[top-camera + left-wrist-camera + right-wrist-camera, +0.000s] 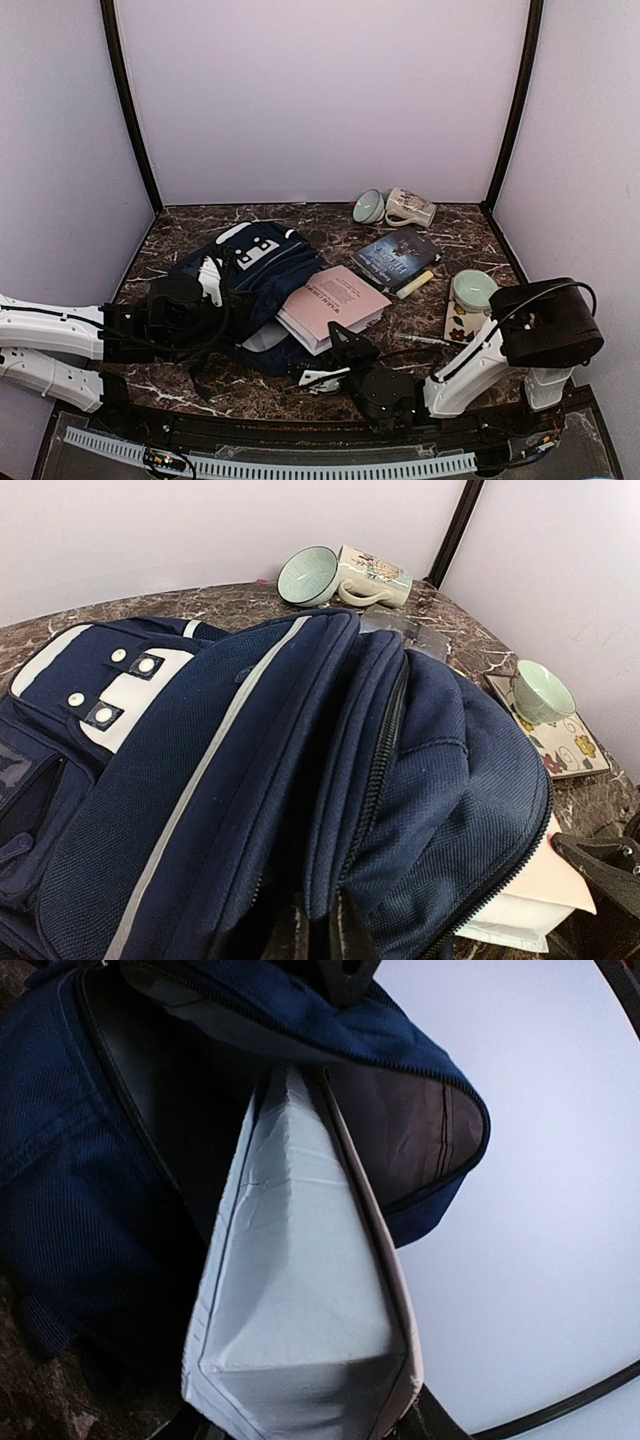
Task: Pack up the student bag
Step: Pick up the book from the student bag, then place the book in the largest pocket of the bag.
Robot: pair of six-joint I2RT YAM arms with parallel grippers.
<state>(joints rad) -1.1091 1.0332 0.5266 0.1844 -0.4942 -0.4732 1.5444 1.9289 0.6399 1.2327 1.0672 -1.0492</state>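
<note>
The navy student bag (255,275) lies on the table left of centre, its main opening facing right. My left gripper (200,303) is shut on the bag's fabric; in the left wrist view its fingers (365,920) pinch a zippered edge of the bag (250,780), holding the opening up. A thick pink-covered book (335,298) rests with one end in the opening. My right gripper (337,357) is shut on the book's near end; the right wrist view shows the book's pale page block (300,1290) pointing into the dark inside of the bag (120,1160).
At the back lie tipped on their sides a green bowl-like cup (368,207) and a patterned mug (410,208). A dark book (397,255), a pale yellow stick (415,284), a green cup (472,288) on a floral tile (460,322) and a pen (425,340) lie to the right.
</note>
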